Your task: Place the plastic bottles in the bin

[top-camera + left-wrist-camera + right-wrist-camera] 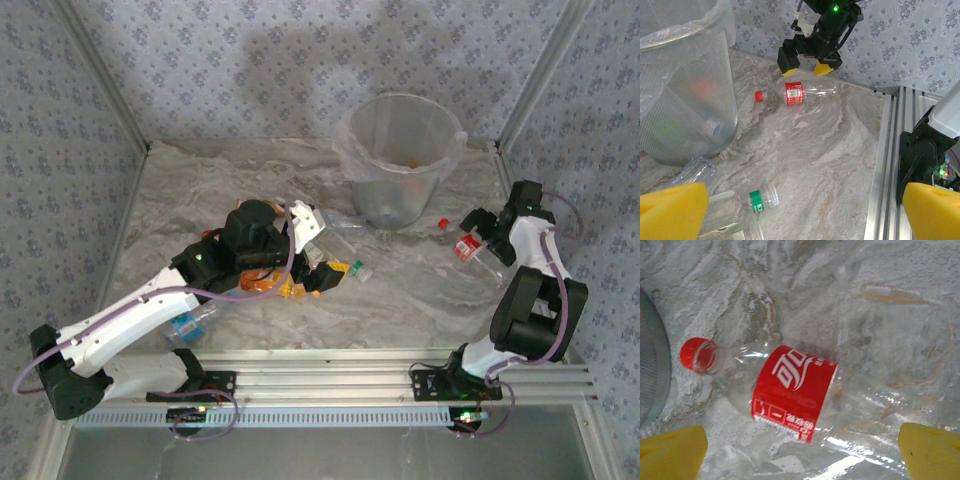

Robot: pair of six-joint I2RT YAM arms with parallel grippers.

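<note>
- Between the wide-apart jaws of the right gripper (800, 452), a red-label bottle (790, 392) lies flat on the table (890, 270), ungripped. Its base is cut off by the frame edge.
- Left of those jaws sits its red cap (697, 354); the clear body is hard to trace.
- Equally spread are the left gripper's (802, 212) jaws, their yellow pads (672, 210) cropped.
- Just ahead lies a green-label bottle (760, 199); clear bottles (695, 172) are half hidden behind the left pad.
- Farther ahead-left stands the bin (685, 100), its contents blurred through the liner.
</note>
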